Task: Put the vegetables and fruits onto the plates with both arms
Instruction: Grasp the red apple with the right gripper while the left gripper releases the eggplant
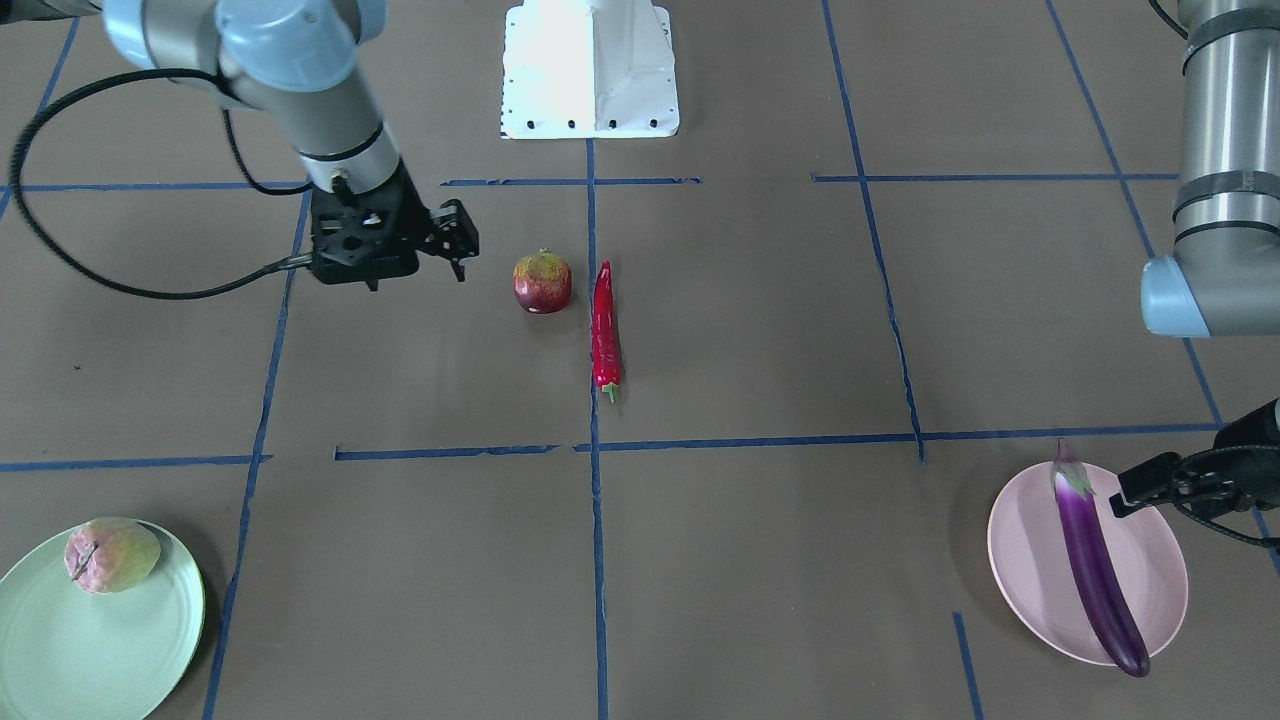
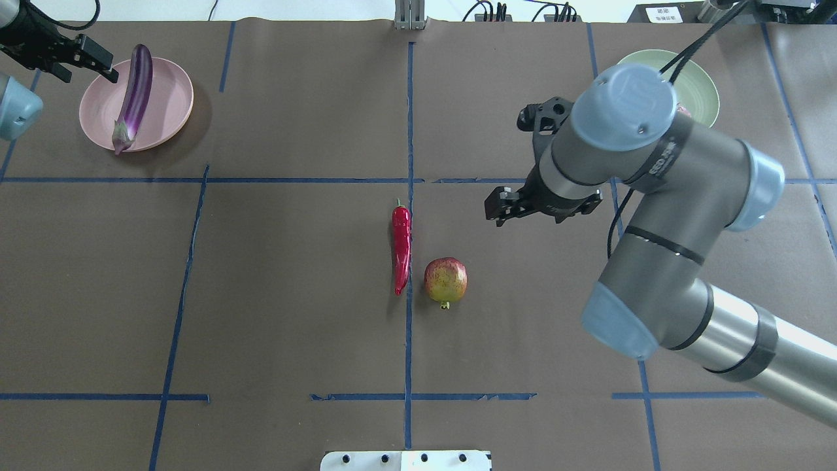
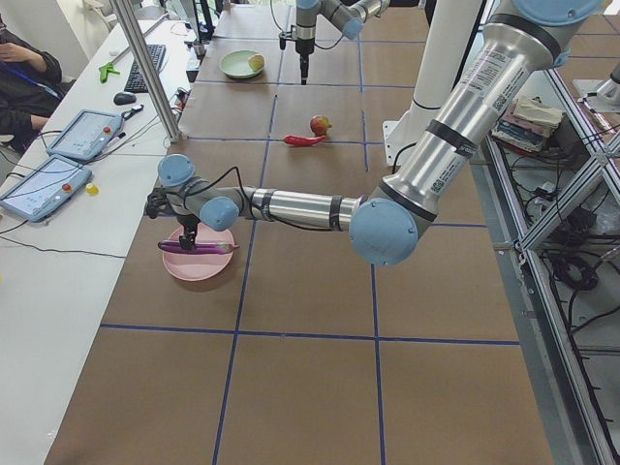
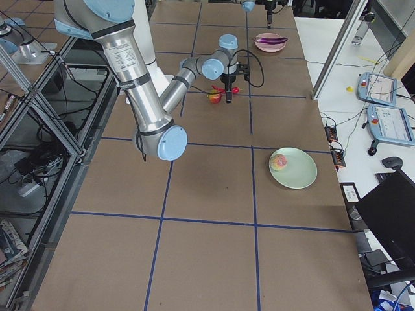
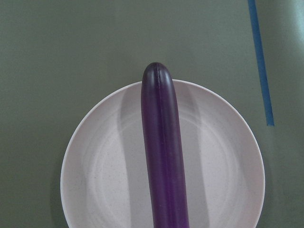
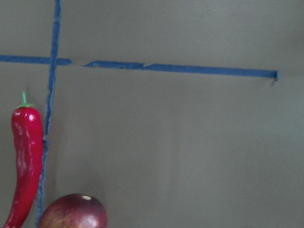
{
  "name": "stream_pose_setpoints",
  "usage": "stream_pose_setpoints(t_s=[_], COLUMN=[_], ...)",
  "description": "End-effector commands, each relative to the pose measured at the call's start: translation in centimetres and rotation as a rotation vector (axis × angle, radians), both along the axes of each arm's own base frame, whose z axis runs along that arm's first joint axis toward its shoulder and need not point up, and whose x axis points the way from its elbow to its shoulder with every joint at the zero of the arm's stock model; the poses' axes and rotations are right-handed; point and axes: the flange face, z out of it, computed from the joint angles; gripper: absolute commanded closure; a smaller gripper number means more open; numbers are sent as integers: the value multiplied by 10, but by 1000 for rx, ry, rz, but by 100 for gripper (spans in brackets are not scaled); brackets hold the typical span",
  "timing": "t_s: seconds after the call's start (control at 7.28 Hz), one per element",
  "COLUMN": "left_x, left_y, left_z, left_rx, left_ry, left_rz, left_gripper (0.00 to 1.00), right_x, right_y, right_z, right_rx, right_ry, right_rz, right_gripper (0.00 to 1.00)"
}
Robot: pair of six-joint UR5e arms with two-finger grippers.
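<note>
**Left fingers.** My left gripper [image 2: 98, 62] has its fingers spread and holds nothing. In the wrist view two finger shadows fall on either side of the long glossy purple eggplant [image 2: 134, 88]. The gripper hangs over the round pale pink matte plate [image 2: 167, 98]. The eggplant lies across this plate, and both its ends reach past the rim.

**Right fingers.** My right gripper [image 2: 502, 206] is also spread and empty. It points down over the brown paper-covered table [image 2: 274, 294], near the round dark-red pomegranate [image 2: 445, 279] but apart from it.

**Table centre.** The pomegranate rests on the table. The thin bright red chili pepper [image 2: 401, 252] lies just beside it, apart from it, along a blue tape line [image 2: 409, 118].

**Far corner.** The pale green-pink peach-like fruit [image 1: 112, 556] sits on the round pale mint green plate [image 1: 100, 650], close to its rim.
</note>
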Motion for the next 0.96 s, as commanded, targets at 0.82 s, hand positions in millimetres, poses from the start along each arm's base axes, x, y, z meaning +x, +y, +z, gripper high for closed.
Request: stream_pose_setpoints(t_s=[0.82], left_x=[41], left_y=[64], left_z=[-94], left_rx=[-124], left_ry=[48], left_rz=[-58], left_gripper=[0], right_x=[-151], right_y=[47], right_z=[-6], right_rx=[-16], right_ry=[147], right_rz=[17], right_gripper=[0])
